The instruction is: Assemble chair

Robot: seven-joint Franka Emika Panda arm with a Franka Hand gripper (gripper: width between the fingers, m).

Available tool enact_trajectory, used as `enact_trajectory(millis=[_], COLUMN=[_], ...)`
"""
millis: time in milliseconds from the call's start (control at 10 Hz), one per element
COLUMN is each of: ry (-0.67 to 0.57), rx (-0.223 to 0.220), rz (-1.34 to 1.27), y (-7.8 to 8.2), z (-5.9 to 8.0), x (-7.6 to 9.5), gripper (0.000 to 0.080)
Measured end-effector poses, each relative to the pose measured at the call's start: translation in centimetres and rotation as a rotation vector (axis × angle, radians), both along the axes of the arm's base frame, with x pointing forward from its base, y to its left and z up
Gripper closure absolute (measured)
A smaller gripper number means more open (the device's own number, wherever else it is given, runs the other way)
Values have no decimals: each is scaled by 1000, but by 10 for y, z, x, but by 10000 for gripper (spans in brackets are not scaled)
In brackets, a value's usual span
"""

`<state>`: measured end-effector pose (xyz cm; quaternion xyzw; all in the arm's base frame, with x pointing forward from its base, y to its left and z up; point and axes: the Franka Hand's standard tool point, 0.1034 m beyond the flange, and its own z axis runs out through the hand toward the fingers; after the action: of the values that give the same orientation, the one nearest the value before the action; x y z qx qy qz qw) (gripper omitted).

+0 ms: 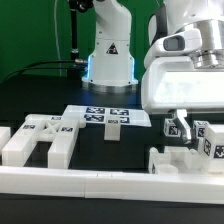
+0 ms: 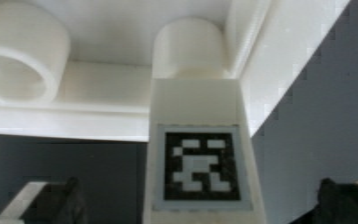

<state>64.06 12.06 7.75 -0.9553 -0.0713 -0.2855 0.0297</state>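
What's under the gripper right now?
A tagged white chair part lies below the gripper, between its open jaws and clear of both. Beyond its rounded end sits a larger white piece. The table directly beneath the part is covered by it.

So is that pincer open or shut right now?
Open: the wrist view shows the pincer with dark fingertips wide apart, a gap either side of the tagged white piece between them.
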Motion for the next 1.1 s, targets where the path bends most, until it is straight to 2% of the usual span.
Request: enact_trajectory(millis=[200,300,400,500,600,800,1000,1100], ry=[34,87,204,224,319,474,647,737], rx=[2,0,-5,-6,-3,-11,-24,-32], rz=[-1,-1,8,6,-3,13,12,3], y=[-1,-2,0,-1,0,4,1,5], z=[15,11,7,10,5,9,1,0], x=[12,12,11,18,10,8,4,3], gripper=[150,150,150,150,150,150,150,150])
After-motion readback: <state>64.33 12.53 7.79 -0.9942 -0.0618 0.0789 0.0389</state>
